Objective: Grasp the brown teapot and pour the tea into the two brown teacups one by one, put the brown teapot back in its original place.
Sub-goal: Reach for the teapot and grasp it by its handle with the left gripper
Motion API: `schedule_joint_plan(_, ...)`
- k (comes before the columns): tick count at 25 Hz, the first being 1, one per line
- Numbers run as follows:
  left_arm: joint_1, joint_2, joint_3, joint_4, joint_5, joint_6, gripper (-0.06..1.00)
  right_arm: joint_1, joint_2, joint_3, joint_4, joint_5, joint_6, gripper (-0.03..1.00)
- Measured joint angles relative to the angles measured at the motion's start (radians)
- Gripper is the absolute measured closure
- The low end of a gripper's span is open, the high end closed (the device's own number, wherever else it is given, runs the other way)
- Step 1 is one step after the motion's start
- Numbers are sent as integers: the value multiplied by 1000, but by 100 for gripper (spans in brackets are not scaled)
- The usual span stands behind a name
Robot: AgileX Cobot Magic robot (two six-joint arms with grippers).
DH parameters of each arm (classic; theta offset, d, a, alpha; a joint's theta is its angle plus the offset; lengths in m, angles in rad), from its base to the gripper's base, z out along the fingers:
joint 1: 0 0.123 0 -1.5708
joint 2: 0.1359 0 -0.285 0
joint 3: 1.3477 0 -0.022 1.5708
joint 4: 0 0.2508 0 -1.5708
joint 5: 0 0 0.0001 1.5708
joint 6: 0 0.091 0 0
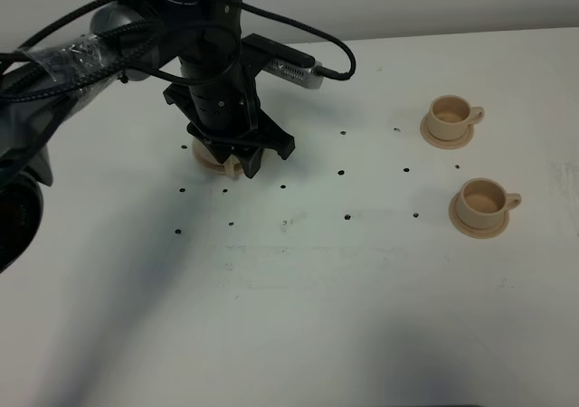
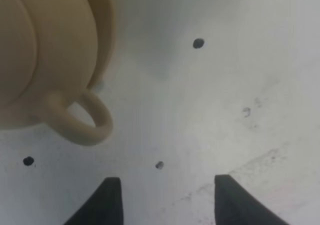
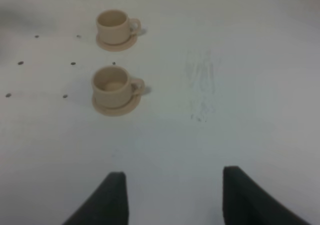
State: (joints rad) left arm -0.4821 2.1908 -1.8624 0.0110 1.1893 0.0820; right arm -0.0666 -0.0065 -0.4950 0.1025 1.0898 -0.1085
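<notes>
Exterior high view: The left arm (image 1: 213,72) stands over the white table (image 1: 298,326) just left of centre and hides nearly all of the pot beneath it.
Teapot: The brown teapot (image 2: 45,50) sits upright on the table under that arm. In the left wrist view its loop handle (image 2: 82,122) points toward the fingers.
Left gripper (image 2: 167,180): The fingers are wide apart with only bare table between them. The handle lies just off to one side of the gap, and nothing is held.
Right gripper (image 3: 173,172): The fingers are spread and empty, facing the cups from well back.
Cups: The far teacup (image 1: 450,111) and the near teacup (image 1: 482,197) stand on their saucers at the right, well apart from the pot. Both look empty.
Step in hand: This looks like lining up on the handle for the grasp.
Doing it well: Shift sideways until the loop sits squarely between the fingers. Go low enough to catch its full thickness, then close firmly before lifting. A pinch on the loop's edge could let the round pot swing or tip the spout early.
Watch: Keep the lid level on the way across to the cups.
</notes>
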Motion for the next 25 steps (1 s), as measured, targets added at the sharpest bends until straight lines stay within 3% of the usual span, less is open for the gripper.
schedule_joint_plan(4, 5, -30, 0, -11, 0, -82, 51, 0, 0, 0, 0, 0, 0, 55)
schedule_joint_plan(13, 59, -30, 0, -130, 0, -289, 51, 0, 0, 0, 0, 0, 0, 55)
schedule_joint_plan(25, 115, -16, 0, -134, 0, -325, 51, 0, 0, 0, 0, 0, 0, 55)
